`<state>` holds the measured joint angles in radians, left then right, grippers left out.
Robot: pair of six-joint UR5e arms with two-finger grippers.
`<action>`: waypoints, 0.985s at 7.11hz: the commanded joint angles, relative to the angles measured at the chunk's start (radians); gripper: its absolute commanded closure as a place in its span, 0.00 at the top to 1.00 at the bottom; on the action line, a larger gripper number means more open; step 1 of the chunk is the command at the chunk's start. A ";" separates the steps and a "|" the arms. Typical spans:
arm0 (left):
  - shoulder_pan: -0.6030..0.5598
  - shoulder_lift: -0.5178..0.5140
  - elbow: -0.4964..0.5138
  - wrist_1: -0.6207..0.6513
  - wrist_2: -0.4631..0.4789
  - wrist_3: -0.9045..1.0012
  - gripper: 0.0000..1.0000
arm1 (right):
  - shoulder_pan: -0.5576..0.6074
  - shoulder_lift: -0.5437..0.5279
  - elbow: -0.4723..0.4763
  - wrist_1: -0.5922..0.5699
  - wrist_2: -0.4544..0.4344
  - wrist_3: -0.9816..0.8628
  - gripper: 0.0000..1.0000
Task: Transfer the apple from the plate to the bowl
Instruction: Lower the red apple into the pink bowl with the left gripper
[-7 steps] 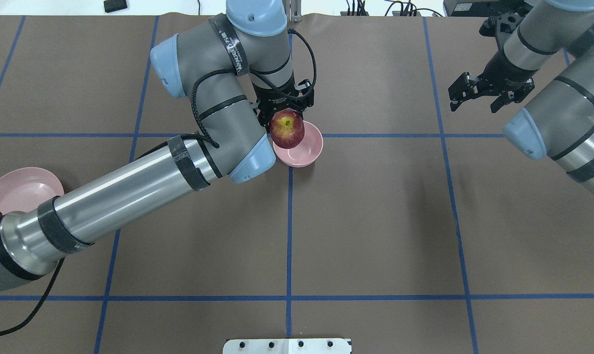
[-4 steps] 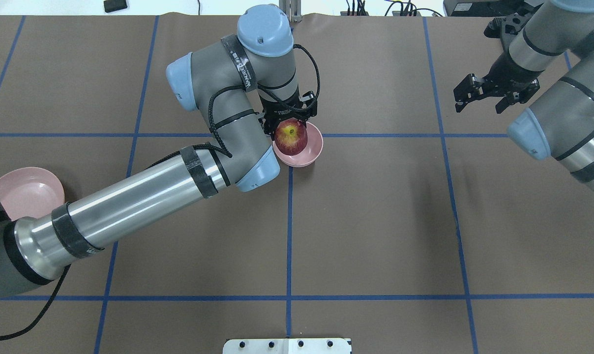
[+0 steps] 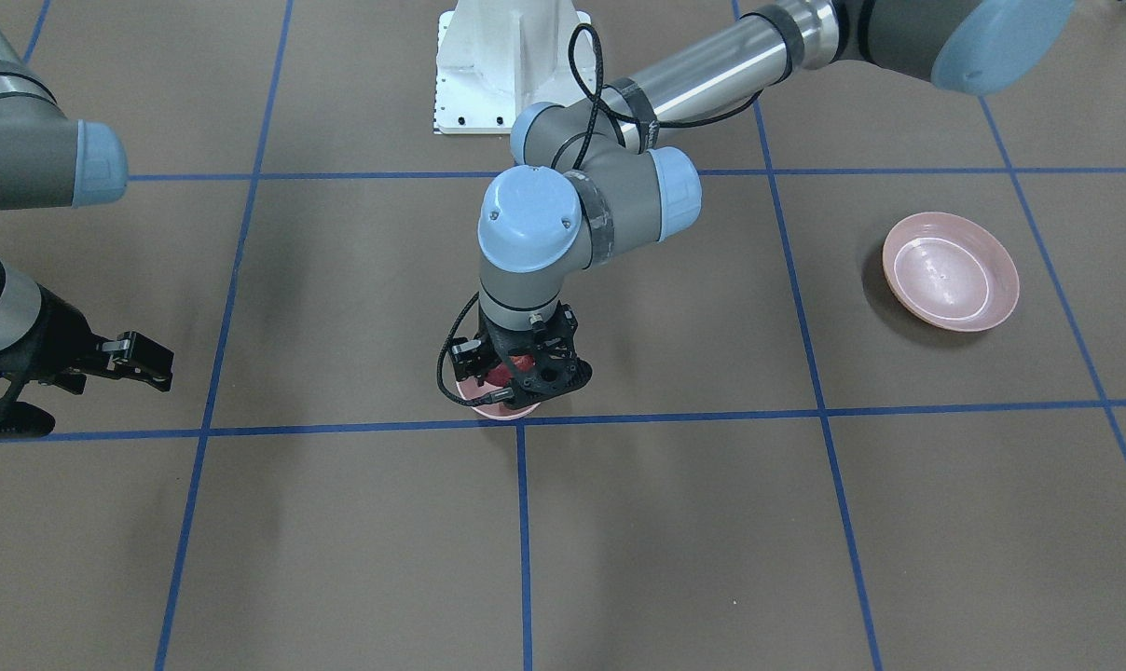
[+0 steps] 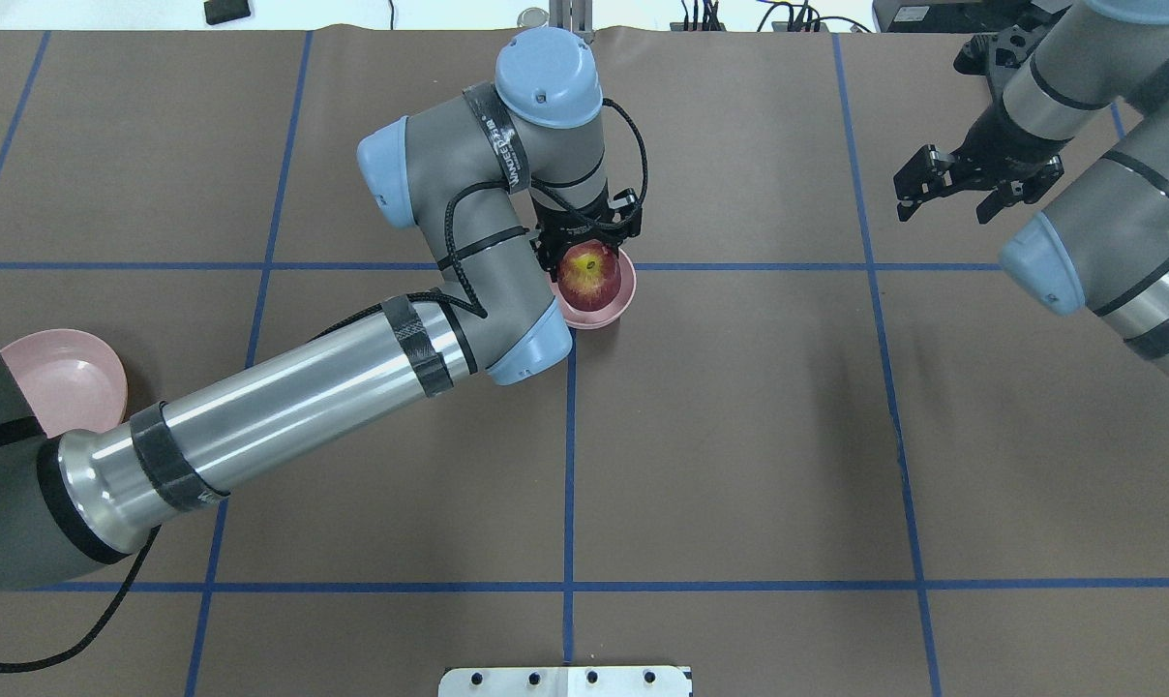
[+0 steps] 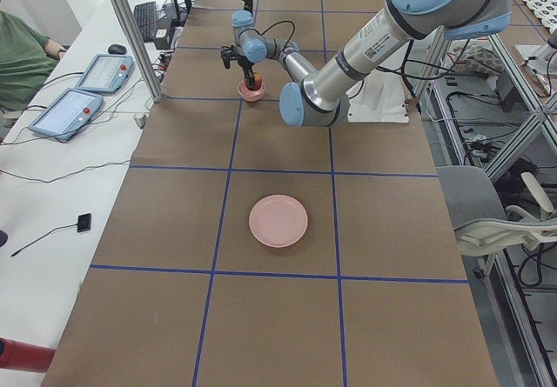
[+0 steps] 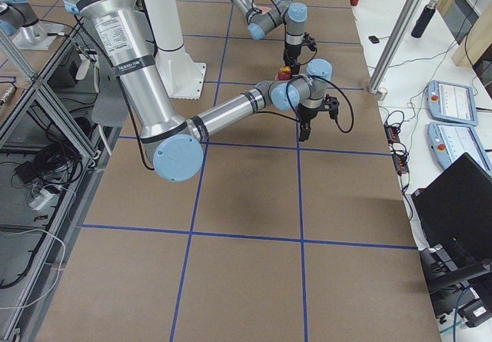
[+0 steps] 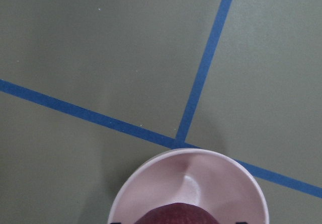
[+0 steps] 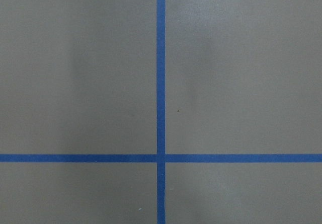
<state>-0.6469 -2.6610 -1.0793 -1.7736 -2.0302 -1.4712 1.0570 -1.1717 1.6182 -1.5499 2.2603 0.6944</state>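
Observation:
My left gripper (image 4: pixel 590 259) is shut on the dark-red apple (image 4: pixel 589 276), whose yellow stem patch faces up. It holds the apple low in the mouth of the small pink bowl (image 4: pixel 619 305) at the centre tape crossing. In the front view the gripper (image 3: pixel 516 375) hides most of the bowl (image 3: pixel 502 411). The left wrist view shows the bowl's rim (image 7: pixel 151 173) and the apple's top (image 7: pixel 178 215). The wide pink plate (image 4: pixel 62 382) lies empty at the table's left, but at the right in the front view (image 3: pixel 950 270). My right gripper (image 4: pixel 947 205) is open and empty, raised at the far right.
The robot's white base plate (image 4: pixel 565 681) sits at the near table edge. The left arm's long forearm (image 4: pixel 284 416) crosses the left half of the table between plate and bowl. Blue tape lines (image 4: pixel 569 465) grid the brown surface.
My left gripper has carried the apple a little to the right and lower, from the bowl's left rim to over its middle. The right arm drew back slightly.

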 commanded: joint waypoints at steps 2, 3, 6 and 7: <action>0.001 -0.016 0.067 -0.064 0.002 -0.017 0.00 | 0.003 -0.003 0.017 0.005 0.001 0.000 1.00; 0.001 -0.016 0.067 -0.064 0.001 -0.014 0.16 | 0.003 -0.008 0.019 0.013 -0.002 0.002 1.00; 0.001 -0.010 0.038 -0.056 0.039 -0.004 0.98 | -0.003 -0.026 0.022 0.017 -0.024 0.002 1.00; 0.000 0.010 -0.008 -0.049 0.065 -0.003 0.98 | -0.012 -0.020 0.025 0.016 -0.104 0.002 1.00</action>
<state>-0.6459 -2.6683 -1.0461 -1.8291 -1.9970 -1.4767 1.0536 -1.1945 1.6402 -1.5336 2.2205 0.6960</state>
